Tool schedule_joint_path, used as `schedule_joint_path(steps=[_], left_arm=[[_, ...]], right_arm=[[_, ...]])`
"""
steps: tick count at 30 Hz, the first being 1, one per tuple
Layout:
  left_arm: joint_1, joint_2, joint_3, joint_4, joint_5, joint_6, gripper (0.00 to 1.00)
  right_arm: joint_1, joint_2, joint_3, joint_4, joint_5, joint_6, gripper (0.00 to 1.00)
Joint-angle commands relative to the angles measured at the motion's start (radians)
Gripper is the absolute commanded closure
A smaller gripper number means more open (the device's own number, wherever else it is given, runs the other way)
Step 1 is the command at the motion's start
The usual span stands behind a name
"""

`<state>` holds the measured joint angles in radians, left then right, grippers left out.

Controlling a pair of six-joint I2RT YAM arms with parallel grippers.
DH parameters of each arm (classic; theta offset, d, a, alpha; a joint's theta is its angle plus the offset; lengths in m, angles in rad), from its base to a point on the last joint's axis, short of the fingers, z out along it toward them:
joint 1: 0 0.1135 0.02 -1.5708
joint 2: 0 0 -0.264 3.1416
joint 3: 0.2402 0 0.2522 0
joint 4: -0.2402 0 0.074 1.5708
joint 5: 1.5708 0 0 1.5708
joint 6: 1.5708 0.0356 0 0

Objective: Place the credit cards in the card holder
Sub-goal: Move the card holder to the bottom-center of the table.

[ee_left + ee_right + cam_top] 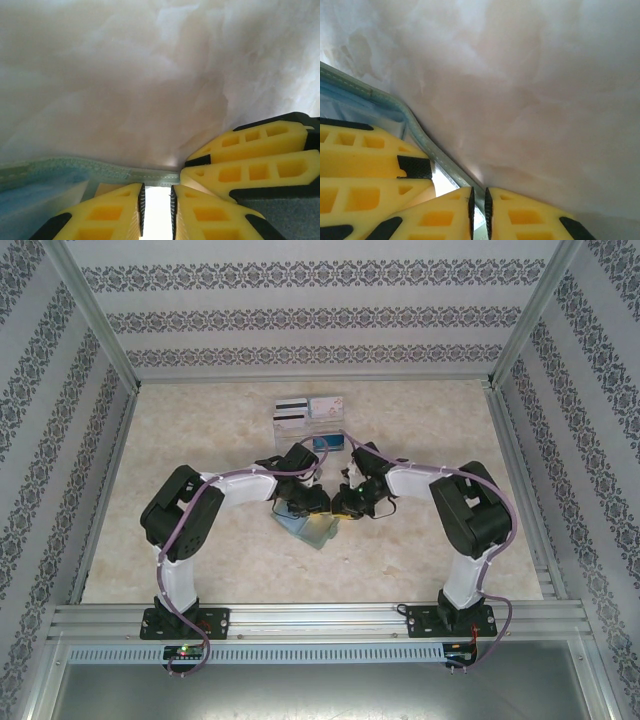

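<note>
1. The card holder (312, 530) lies open on the table (200, 440), in the middle, under both grippers.
2. The left gripper (156, 215) is down at the holder's green edge. Its jaws are close together with something bright white in the gap. I cannot tell if they hold it.
3. The right gripper (478, 210) is right beside the left one. Its jaws are almost together, and the holder's rim runs into the thin gap, so they pinch it.
4. Farther away stands a clear stand (305, 426) with a white striped card (288, 410) and a pale pinkish card (326, 407).
5. A blue card (326, 443) sits in the stand's near right slot.
</note>
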<state>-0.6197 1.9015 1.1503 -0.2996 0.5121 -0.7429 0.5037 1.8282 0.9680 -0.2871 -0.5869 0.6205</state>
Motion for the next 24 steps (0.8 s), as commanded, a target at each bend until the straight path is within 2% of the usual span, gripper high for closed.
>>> schedule_joint_path(steps=[1,4,10,12,14,16,21,24], left_arm=[[0.015,-0.050,-0.030,0.001,-0.065,0.019,0.78],[0.034,-0.089,-0.072,0.018,-0.081,0.021,0.79],[0.085,-0.218,-0.095,0.051,-0.065,0.039,0.78],[0.093,-0.265,-0.048,0.007,-0.048,0.065,0.75],[0.093,-0.296,0.034,-0.107,-0.063,0.102,0.75],[0.093,-0.334,0.044,-0.169,-0.094,0.081,0.75],[0.087,-0.486,-0.174,-0.072,-0.124,-0.073,0.77],[0.082,-0.513,-0.296,0.009,-0.128,-0.131,0.78]], right_arm=[[0.080,-0.010,-0.064,0.056,-0.008,0.099,0.82],[0.098,-0.014,-0.075,0.091,-0.006,0.128,0.82],[0.074,-0.014,0.003,0.005,-0.009,0.059,0.80],[0.067,-0.008,0.027,-0.011,-0.015,0.041,0.80],[0.059,0.001,0.059,-0.032,-0.021,0.018,0.79],[0.053,0.013,0.090,-0.043,-0.032,0.001,0.78],[0.034,0.056,0.171,-0.093,-0.036,-0.052,0.77],[0.028,0.087,0.204,-0.107,-0.039,-0.073,0.77]])
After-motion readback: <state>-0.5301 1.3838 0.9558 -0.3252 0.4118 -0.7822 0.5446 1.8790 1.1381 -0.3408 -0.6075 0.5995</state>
